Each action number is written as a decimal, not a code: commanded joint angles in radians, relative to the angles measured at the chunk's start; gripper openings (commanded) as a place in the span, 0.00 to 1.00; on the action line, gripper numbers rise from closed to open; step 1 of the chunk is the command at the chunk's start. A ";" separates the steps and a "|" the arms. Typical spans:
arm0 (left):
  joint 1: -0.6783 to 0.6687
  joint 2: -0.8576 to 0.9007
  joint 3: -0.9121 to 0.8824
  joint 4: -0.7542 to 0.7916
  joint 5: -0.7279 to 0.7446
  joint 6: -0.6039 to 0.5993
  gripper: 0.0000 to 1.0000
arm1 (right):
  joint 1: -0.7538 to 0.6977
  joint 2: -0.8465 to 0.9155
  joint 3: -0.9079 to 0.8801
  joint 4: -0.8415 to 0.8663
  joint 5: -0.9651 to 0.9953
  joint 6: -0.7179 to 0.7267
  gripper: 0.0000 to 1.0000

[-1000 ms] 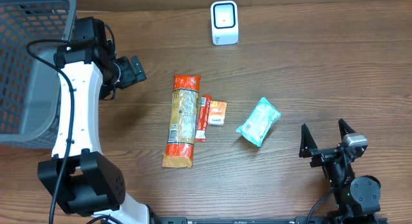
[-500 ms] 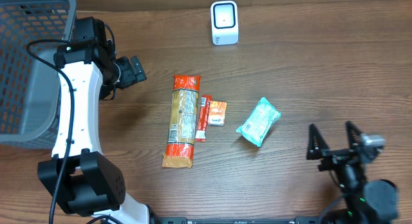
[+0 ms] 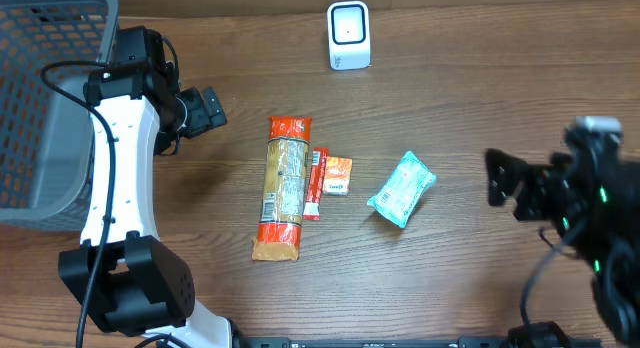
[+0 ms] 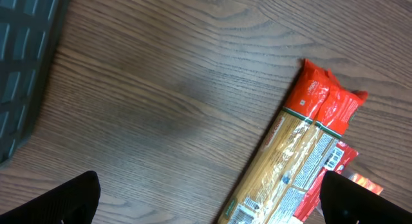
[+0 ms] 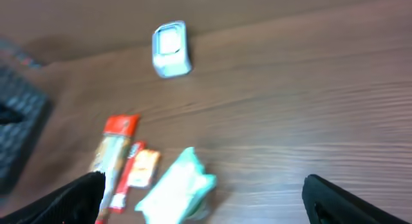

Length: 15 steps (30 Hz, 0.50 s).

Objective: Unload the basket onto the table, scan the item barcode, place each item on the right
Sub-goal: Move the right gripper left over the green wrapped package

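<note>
Where the brown, wood-grained tabletop (image 3: pixel 480 98) spreads out, a long pasta packet (image 3: pixel 283 188) lies mid-table, clear film between crimped red ends. A slim red sachet (image 3: pixel 317 184) touches its right side, with a small orange sachet (image 3: pixel 339 175) just beside that. A crinkly mint-green pouch (image 3: pixel 402 189) lies tilted, apart to the right. The white, rounded scanner (image 3: pixel 349 35) stands near the far edge, and a grey mesh basket (image 3: pixel 40 98) sits at the left. The left fingers (image 4: pixel 64 198) are spread wide above bare table just left of the packet's red end, gripping nothing. The right fingers (image 5: pixel 71 198) are equally wide, empty and well apart from the pouch.
</note>
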 commanded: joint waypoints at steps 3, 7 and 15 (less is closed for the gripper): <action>-0.007 0.002 0.018 -0.002 -0.004 0.016 1.00 | -0.002 0.162 0.029 -0.035 -0.267 0.005 0.94; -0.007 0.002 0.018 -0.002 -0.004 0.016 1.00 | -0.002 0.275 0.028 -0.110 -0.272 0.102 0.74; -0.007 0.002 0.018 -0.002 -0.004 0.016 1.00 | 0.000 0.473 0.002 -0.145 -0.272 0.214 0.56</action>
